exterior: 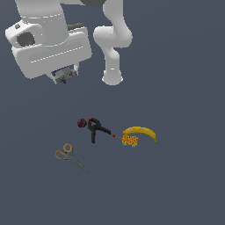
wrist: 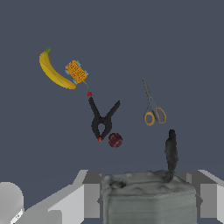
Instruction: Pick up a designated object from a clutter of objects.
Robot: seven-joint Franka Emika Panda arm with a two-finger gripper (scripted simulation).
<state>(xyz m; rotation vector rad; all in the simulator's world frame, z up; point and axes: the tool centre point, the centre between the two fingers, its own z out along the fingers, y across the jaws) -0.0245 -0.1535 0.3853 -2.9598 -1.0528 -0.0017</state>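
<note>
The gripper [exterior: 65, 75] is hanging high above the dark floor [exterior: 176, 184], well apart from the clutter, and the small blue-and-grey block [exterior: 62, 76] is sitting between its fingers, lifted clear of the surface. In the wrist view the block [wrist: 148, 199] is filling the space between the two grey fingers [wrist: 85, 199], its whitish-grey face turned toward the camera, and the fingers are pressing in on either side of it, closed only as far as the block's width is allowing. Taking the black clamp [exterior: 96, 128] as the landmark, the other items are lying around it on the floor: the dark red ball [exterior: 81, 123] is resting just beside the clamp's jaw end, toward the exterior view's left; the orange speckled lump [exterior: 129, 140] is lying near the clamp's red tip, toward the exterior view's right; the yellow banana [exterior: 140, 132] is curving just beyond that lump, touching or nearly touching it; and the orange-handled scissors [exterior: 70, 157] are lying apart from the clamp, lower in the exterior view and toward its left, with the blades closed. The held block is hovering well above and away from the clamp.
</note>
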